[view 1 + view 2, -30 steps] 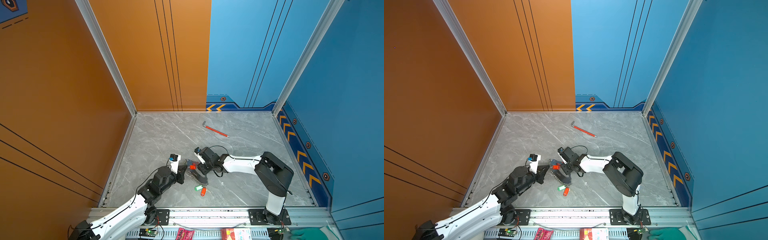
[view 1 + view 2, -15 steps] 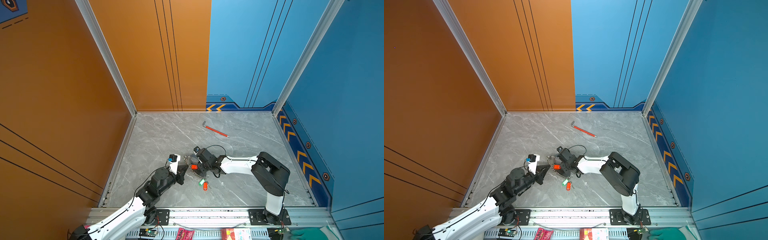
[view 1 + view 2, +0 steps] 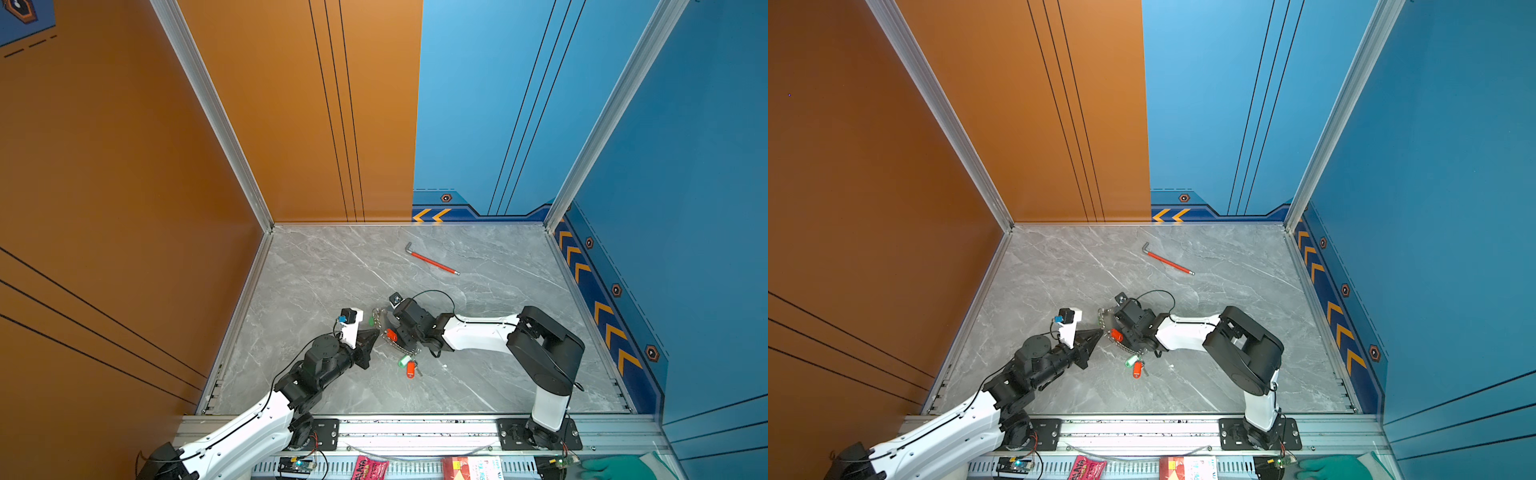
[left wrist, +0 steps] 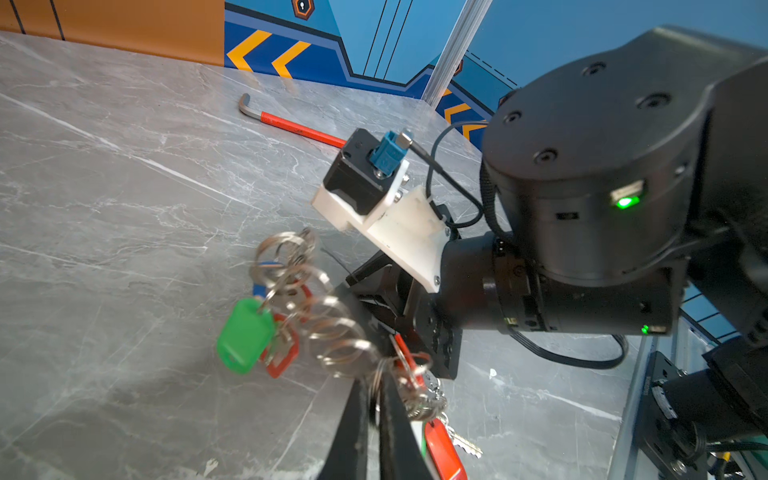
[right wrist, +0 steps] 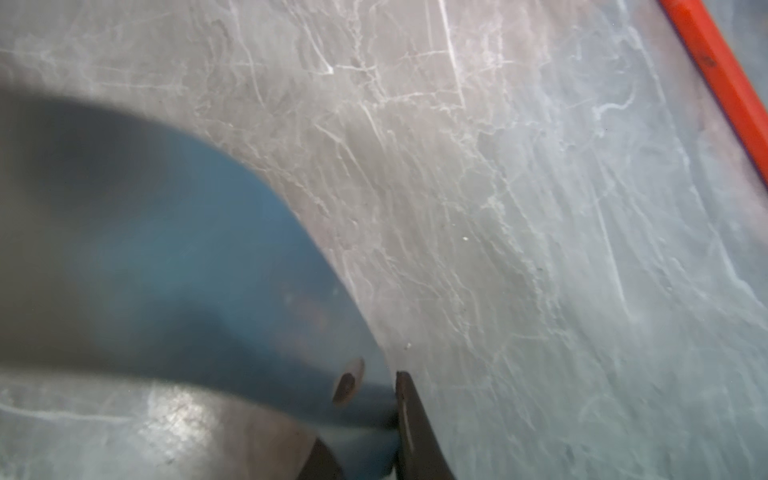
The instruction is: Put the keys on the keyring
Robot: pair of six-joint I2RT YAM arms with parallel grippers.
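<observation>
The keyring (image 3: 379, 319) (image 3: 1103, 317), a flat grey hoop edged with a chain of silver rings (image 4: 332, 328), is held up off the table between both grippers. My right gripper (image 3: 388, 323) (image 3: 1112, 322) (image 5: 365, 415) is shut on the hoop's flat grey-blue edge (image 5: 232, 266). Beside it, my left gripper (image 3: 376, 332) (image 3: 1100, 331) (image 4: 374, 395) has its fingers pinched on one ring of the chain. Keys hang from the chain: a green tag (image 3: 404, 360) (image 4: 245, 336), orange tags (image 3: 410, 370) (image 4: 442, 449) and a blue tag (image 4: 259, 289).
A long red-sleeved hex wrench (image 3: 432, 262) (image 3: 1168, 262) (image 4: 299, 129) lies farther back on the grey marble table (image 3: 332, 270). Orange and blue walls close in the sides and back. A metal rail (image 3: 415, 428) runs along the front edge.
My right gripper has closed on the hoop and shifted slightly away from the front edge. The hanging keys have been drawn a little away from the front edge. The left arm has barely moved.
</observation>
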